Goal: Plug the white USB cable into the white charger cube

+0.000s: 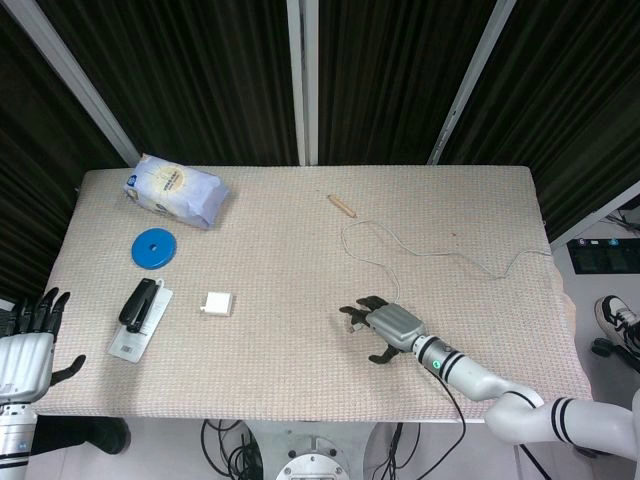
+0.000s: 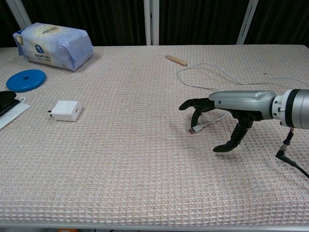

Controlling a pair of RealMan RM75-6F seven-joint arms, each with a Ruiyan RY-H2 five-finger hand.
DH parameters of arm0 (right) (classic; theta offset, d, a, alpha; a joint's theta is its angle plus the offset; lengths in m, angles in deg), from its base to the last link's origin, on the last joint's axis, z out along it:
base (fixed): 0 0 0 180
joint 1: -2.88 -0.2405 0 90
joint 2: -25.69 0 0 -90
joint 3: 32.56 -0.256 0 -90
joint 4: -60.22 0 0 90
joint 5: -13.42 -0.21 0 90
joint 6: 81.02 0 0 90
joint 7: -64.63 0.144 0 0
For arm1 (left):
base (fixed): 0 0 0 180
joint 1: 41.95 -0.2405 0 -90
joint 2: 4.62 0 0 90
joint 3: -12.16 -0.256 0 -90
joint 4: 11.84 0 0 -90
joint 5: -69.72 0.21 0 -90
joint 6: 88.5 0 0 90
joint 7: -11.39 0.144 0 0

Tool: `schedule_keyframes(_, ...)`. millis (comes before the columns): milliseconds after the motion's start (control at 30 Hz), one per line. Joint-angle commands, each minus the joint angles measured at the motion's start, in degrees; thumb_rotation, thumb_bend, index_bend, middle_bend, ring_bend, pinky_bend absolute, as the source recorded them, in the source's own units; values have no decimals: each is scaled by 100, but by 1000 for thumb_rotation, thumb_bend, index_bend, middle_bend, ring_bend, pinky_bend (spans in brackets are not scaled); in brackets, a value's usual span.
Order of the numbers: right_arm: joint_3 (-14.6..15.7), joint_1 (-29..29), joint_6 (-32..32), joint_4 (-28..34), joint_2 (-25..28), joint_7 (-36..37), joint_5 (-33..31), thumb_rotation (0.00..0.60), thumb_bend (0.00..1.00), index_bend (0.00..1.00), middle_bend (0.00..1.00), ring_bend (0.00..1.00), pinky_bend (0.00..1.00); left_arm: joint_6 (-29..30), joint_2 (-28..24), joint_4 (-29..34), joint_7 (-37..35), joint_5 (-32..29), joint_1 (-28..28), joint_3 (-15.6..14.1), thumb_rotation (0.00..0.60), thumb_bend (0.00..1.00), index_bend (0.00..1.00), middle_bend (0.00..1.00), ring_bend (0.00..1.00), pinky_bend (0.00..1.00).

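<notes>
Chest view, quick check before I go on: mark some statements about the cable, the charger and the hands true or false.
1. The right hand is open just above the cable plug end on the table. True.
2. The cable is plugged into the charger. False: the charger lies apart, far to the left.
3. The left hand holds the charger. False: it is open off the table edge.
4. A blue disc lies near the bag. True.

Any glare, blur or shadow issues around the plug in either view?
Chest view: sharp, even light, no glare; the right hand casts a soft shadow on the mat, and the plug is clear under the fingers. Head view: the plug is too small to make out.
</notes>
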Motion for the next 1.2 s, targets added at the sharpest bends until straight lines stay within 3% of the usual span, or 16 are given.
schedule_keyframes(33, 141, 168, 294, 156, 205, -163, 153, 600, 155, 68, 246, 0, 0, -11, 6, -16, -11, -3, 5, 1, 600, 152, 40, 0, 0, 0)
schedule_keyframes(233, -13, 211, 819, 31, -14, -1523, -54, 600, 189, 235, 251, 0, 0, -37, 5, -13, -29, 55, 45, 2, 600, 152, 40, 0, 0, 0)
schedule_keyframes(500, -110, 30, 880, -224, -617, -3001, -662, 600, 235, 355, 292, 0, 0, -33, -2, -31, -75, 56, 30, -15, 600, 152, 43, 0, 0, 0)
schedule_keyframes(833, 11, 44, 1160, -488, -942, -3561, -646, 600, 264, 384, 354, 21, 0, -24, 3, -96, -165, 36, -1, -27, 600, 152, 44, 0, 0, 0)
schedule_keyframes(1200, 214, 123, 1492, -616, -1073, -3889, -197, 600, 266, 434, 391, 49, 0, 10, 0, -117, -203, 58, -21, -32, 600, 153, 45, 0, 0, 0)
